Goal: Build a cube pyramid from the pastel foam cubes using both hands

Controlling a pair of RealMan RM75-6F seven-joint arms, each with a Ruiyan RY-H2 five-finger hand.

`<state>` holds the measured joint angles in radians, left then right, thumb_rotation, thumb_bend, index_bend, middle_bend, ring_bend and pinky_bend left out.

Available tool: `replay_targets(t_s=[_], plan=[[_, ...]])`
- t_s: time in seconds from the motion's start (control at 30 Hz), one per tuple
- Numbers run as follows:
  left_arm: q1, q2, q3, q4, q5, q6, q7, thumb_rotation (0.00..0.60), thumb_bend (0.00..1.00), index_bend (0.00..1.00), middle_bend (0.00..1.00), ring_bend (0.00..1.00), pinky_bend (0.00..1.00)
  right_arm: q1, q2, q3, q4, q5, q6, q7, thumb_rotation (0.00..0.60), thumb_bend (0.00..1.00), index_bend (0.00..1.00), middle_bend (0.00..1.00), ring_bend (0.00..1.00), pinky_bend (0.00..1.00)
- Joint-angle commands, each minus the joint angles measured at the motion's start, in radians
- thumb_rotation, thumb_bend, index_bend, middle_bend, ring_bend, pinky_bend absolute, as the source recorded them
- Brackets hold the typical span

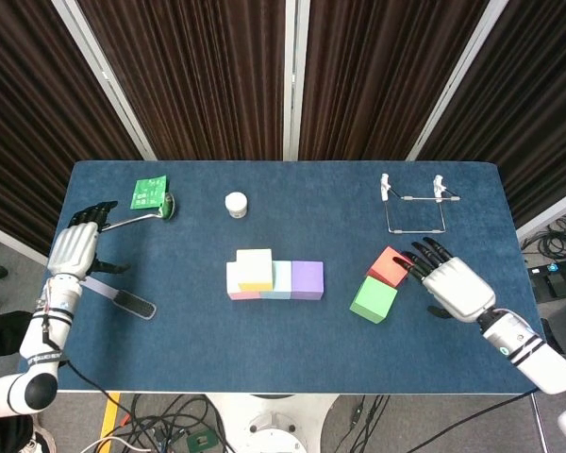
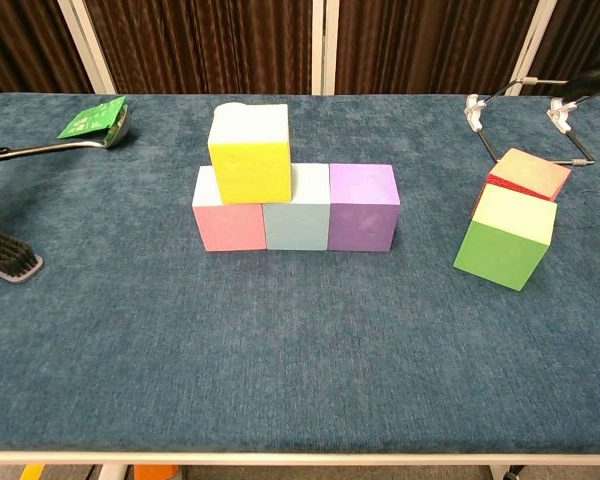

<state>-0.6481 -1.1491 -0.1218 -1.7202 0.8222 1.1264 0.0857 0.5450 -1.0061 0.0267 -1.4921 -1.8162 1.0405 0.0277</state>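
A row of three cubes stands mid-table: pink (image 2: 228, 213), light blue (image 2: 297, 215) and purple (image 2: 363, 207). On top of the pink and blue ones sits a yellow cube (image 2: 249, 153), also seen in the head view (image 1: 255, 268). To the right, a green cube (image 1: 374, 299) and a red cube (image 1: 391, 267) lie touching, both tilted. My right hand (image 1: 451, 286) hovers open just right of the red cube, fingers spread toward it. At the table's left edge my left hand (image 1: 74, 249) is open and holds nothing.
A spoon (image 1: 123, 223) and a green packet (image 1: 150, 192) lie at the back left. Near the left hand is a black brush (image 1: 121, 300). A small white jar (image 1: 235, 203) stands behind the cubes. A wire rack (image 1: 413, 201) stands at the back right.
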Motion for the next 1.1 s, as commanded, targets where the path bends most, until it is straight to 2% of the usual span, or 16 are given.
replay_targets(t_s=[0.03,0.33,0.63,1.0,1.1], plan=[[0.025,-0.017,-0.007,0.028,0.054,0.018,-0.027,0.600,0.09,0.08,0.05,0.02,0.07,0.045,-0.037,-0.023,0.024,-0.041,-0.017,0.025,0.600,0.06,0.00,0.10,0.00,0.00],[0.068,-0.033,-0.016,0.076,0.103,0.014,-0.052,0.600,0.09,0.08,0.05,0.02,0.07,0.130,-0.097,-0.044,0.085,-0.046,-0.105,0.038,0.600,0.06,0.00,0.11,0.00,0.00],[0.093,-0.072,-0.029,0.131,0.137,0.032,-0.026,0.600,0.09,0.08,0.05,0.02,0.07,0.159,-0.179,-0.074,0.170,-0.061,-0.054,0.146,0.600,0.07,0.00,0.14,0.00,0.00],[0.104,-0.089,-0.043,0.140,0.138,0.006,0.011,0.600,0.09,0.08,0.05,0.02,0.07,0.184,-0.206,-0.121,0.213,-0.083,-0.038,0.152,0.600,0.09,0.00,0.18,0.00,0.00],[0.107,-0.090,-0.050,0.140,0.133,0.005,0.018,0.600,0.09,0.08,0.05,0.02,0.07,0.186,-0.213,-0.126,0.220,-0.075,-0.040,0.149,0.600,0.11,0.00,0.22,0.00,0.00]])
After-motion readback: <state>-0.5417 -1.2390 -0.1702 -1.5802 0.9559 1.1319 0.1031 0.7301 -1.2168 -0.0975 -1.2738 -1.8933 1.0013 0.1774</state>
